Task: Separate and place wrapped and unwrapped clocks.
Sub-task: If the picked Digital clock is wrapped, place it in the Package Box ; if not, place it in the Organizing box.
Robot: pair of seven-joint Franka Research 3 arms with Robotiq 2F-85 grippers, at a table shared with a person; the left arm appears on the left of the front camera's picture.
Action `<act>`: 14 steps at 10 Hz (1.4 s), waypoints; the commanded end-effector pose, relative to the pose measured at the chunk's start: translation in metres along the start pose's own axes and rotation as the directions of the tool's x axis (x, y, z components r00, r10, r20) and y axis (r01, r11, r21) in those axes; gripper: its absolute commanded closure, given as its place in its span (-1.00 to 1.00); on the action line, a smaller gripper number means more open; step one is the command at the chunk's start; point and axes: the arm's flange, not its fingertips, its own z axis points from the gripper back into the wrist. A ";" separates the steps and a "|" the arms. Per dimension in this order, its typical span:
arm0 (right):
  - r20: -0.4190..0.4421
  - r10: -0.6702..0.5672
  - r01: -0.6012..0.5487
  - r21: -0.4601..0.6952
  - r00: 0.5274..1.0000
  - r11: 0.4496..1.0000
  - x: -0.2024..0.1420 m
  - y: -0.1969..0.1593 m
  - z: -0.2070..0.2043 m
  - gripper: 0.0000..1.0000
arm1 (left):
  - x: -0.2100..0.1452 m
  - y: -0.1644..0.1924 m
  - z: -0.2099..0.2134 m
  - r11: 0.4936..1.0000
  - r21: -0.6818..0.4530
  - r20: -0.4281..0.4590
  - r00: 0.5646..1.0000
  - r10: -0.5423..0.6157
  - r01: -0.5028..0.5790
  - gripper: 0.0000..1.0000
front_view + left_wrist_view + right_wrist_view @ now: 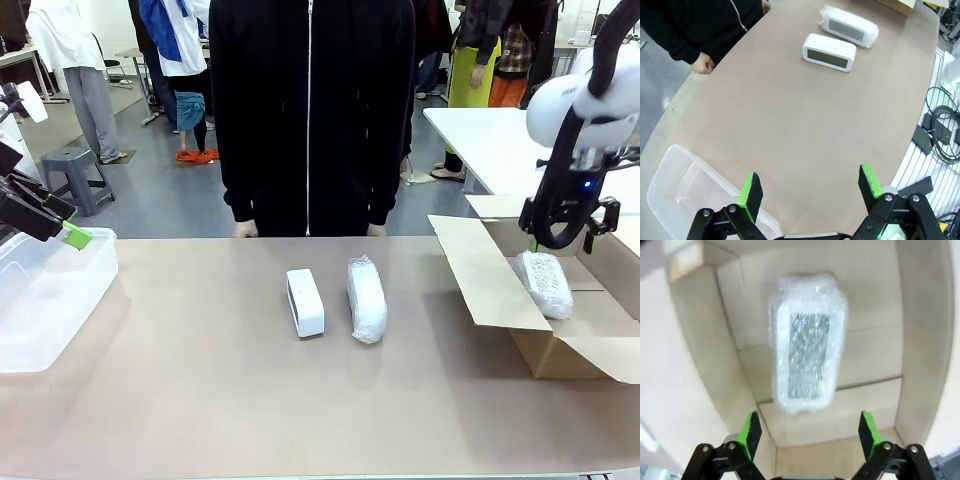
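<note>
A bare white clock and a bubble-wrapped clock lie side by side at the table's middle, in front of the person. Another wrapped clock, with a grey speckled face, lies on the floor of the open cardboard box at the right. My right gripper hangs open just above it, holding nothing. At the far left my left gripper is open and empty, over the rim of the clear plastic bin.
The person in black stands at the far edge with a hand near the table. The box's flap leans out toward the table's middle. Cables hang beyond the table's edge in the left wrist view.
</note>
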 end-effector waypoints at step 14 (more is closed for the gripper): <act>0.174 0.061 -0.076 0.082 0.983 0.994 -0.105 -0.010 0.143 -1.00 | -0.001 0.001 -0.001 1.000 -0.015 0.013 1.000 -0.008 0.008 -1.00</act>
